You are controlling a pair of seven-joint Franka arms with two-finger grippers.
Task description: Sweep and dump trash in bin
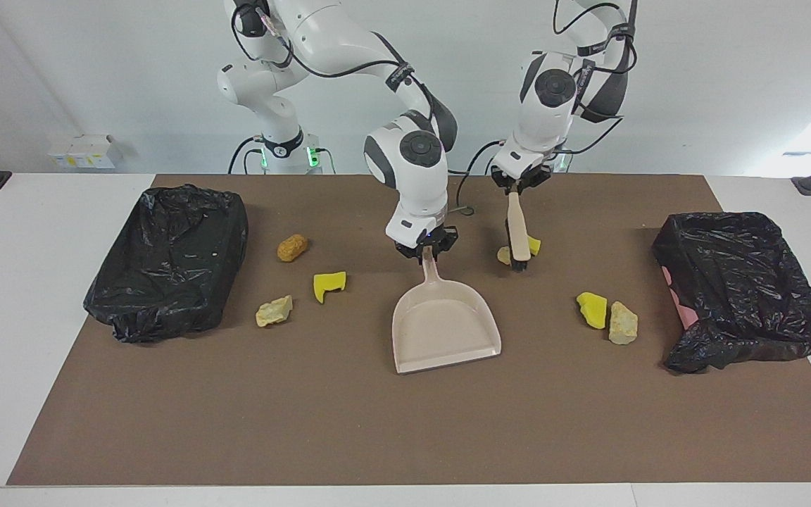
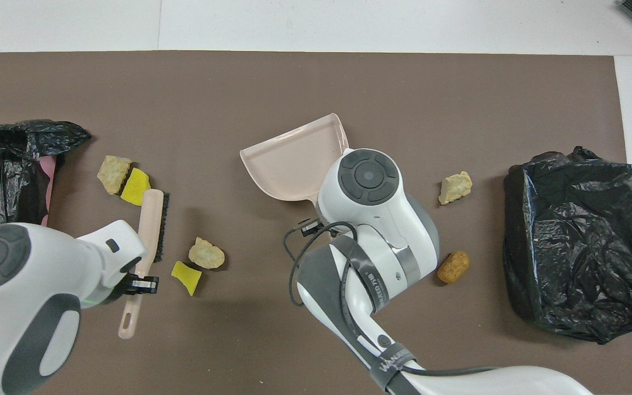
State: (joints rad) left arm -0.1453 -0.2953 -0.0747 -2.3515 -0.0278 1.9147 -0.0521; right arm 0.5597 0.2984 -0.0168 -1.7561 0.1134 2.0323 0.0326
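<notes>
The trash [image 1: 594, 310], seemingly light sponge chunks and harder lumps, lies scattered on the tabletop [image 1: 405, 422] around both arms, better brushed than pinched: left end effector [image 1: 516, 184] grips the brush [image 1: 516, 229], right end effector [image 1: 426, 248] the dustpan [image 1: 444, 324].

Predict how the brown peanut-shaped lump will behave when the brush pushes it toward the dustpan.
The brown lump looks rounded, so it would probably roll rather than slide. It seems small and light, so the brush may flick it past the dustpan.

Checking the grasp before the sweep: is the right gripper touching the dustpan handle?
Touching. In the facing view the right gripper is shut on the top of the dustpan handle, with no gap between fingertips and handle.
</notes>
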